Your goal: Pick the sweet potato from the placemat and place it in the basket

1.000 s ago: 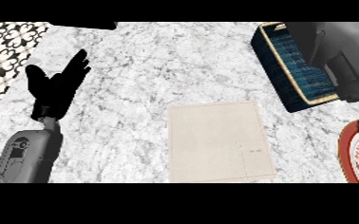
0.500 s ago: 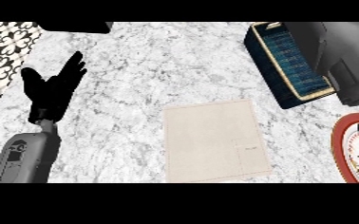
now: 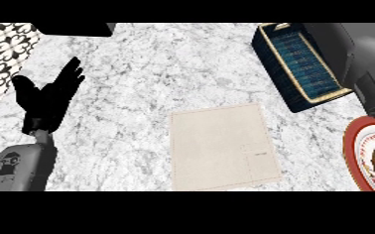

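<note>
The beige placemat lies flat at the lower middle of the marble counter with nothing on it. No sweet potato shows anywhere. The dark blue basket with a tan rim stands at the upper right, its ribbed inside bare. A grey forearm runs along the basket's right side and leaves the view at the right edge, so my right hand is out of sight. My left hand rests open at the far left, fingers up, well away from the placemat.
A red-rimmed plate is cut off by the right edge below the basket. A black block sits at the top left, beside a patterned black-and-white surface. Bare marble stretches between my left hand and the placemat.
Placemat, basket and plate have slid a little to the left in the view, and more of the plate shows. The left hand keeps its open pose.
</note>
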You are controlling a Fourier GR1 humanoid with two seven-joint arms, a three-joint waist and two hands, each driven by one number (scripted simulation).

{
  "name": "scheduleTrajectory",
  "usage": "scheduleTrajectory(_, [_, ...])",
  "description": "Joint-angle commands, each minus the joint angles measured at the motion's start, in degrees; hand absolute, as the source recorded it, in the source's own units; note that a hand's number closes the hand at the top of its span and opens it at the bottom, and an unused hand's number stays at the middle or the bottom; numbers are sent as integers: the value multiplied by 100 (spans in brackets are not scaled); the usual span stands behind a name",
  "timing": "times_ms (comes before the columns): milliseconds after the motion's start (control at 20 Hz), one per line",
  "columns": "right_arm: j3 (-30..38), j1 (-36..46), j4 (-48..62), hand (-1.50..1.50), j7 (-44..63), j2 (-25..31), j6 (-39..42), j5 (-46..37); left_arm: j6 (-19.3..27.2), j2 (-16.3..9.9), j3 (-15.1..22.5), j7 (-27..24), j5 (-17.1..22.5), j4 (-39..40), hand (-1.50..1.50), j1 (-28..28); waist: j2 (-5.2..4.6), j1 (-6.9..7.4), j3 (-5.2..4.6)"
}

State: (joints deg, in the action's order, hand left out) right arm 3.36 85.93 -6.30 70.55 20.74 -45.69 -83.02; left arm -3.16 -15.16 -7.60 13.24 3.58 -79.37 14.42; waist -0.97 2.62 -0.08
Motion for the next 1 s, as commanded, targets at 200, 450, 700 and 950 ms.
scheduleTrajectory(200, [177,-441,-199,-150,1431,-48,-669,-54,30,34,15,26,-34,37,0,33,26,-93,4])
scheduleTrajectory(450, [143,-491,-465,-150,1211,-169,-959,-219,19,47,11,-74,-55,13,0,-63,45,-89,3])
scheduleTrajectory(700, [329,-586,-866,-150,1469,229,-1655,-423,-58,-128,-132,-1,26,0,0,-36,78,-182,-2])
scheduleTrajectory(950, [749,-938,-1469,-150,1470,364,-2287,-453,33,-20,-169,-59,26,55,0,-308,197,-414,-1])
